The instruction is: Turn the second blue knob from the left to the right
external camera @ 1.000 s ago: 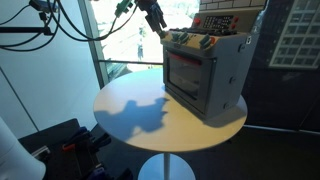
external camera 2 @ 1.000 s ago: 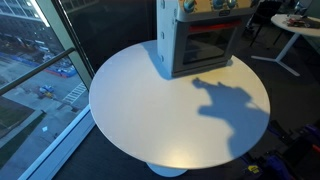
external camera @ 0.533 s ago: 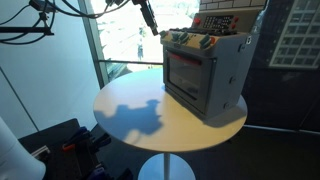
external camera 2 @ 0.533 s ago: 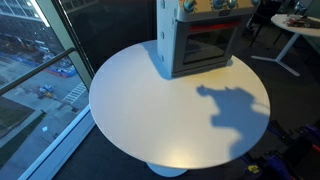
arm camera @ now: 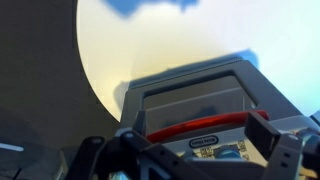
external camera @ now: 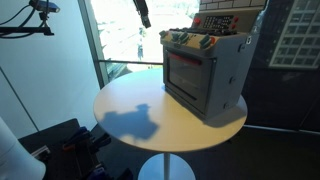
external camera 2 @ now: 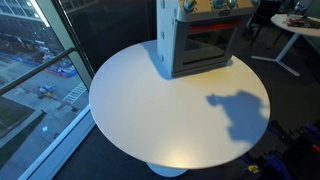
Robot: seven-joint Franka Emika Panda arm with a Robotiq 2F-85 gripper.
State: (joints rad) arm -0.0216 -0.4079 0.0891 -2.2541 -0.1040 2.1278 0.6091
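upright toy oven (external camera: 205, 72) has knobs (external camera: 190, 41) along its top.

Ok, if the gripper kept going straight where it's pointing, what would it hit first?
Probably the toy oven, which sits between the open fingers of the gripper in the wrist view. Depth is unclear, so it could reach the white table instead.

hand (external camera: 145, 17) cut off by top edge, knobs (external camera: 191, 42) too small
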